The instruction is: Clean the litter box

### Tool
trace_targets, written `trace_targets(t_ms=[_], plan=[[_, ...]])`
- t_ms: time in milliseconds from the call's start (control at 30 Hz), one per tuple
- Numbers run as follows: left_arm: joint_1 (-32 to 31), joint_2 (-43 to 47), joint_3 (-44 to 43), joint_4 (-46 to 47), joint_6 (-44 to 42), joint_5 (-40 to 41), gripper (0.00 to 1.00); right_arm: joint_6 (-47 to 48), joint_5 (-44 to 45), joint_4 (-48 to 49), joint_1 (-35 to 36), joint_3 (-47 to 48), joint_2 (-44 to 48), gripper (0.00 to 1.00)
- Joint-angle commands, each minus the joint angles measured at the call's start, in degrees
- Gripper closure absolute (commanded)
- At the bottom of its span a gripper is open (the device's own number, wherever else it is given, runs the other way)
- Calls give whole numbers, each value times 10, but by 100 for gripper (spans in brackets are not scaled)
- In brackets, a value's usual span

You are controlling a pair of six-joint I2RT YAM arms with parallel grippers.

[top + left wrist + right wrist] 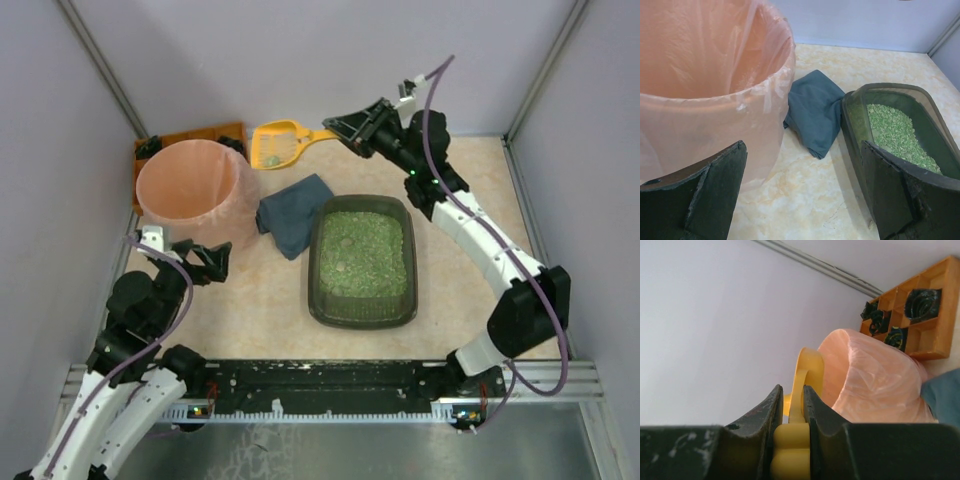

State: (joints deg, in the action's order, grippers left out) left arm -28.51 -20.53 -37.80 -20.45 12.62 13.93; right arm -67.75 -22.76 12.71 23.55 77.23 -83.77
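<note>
Centrally, the litter box [361, 320] is laid lengthwise, top to bottom of frame; a yellow scoop [277, 143] is clamped by the right pincer [332, 128], the left pincer [215, 262] held agape.

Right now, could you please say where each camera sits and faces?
Top external: above and behind, looking down on the table; left arm and right arm show.
Left wrist: low, facing the pink bucket, cloth and litter box; left fingers open.
Right wrist: at the far side, facing the pink bucket; right fingers shut on the yellow scoop.
Shared: the pink bucket, in all three.
</note>
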Motion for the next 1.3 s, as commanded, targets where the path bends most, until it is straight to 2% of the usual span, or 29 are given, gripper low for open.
trace_targets(t_ms=[0,400,767,967,1267], plan=[[2,30,-21,-22,-6,44,1,49,51,-17,47,115,-64,100],[2,78,-19,-39,17,103,2,183,77,-108,141,370,-261,100],[2,66,-15,-35,15,103,2,412,91,-258,216,609,-387,100],[2,64,-14,-34,15,106,2,482,112,-279,232,622,-386,100],[2,59,-13,-33,13,101,2,527,115,-271,233,622,-374,100]])
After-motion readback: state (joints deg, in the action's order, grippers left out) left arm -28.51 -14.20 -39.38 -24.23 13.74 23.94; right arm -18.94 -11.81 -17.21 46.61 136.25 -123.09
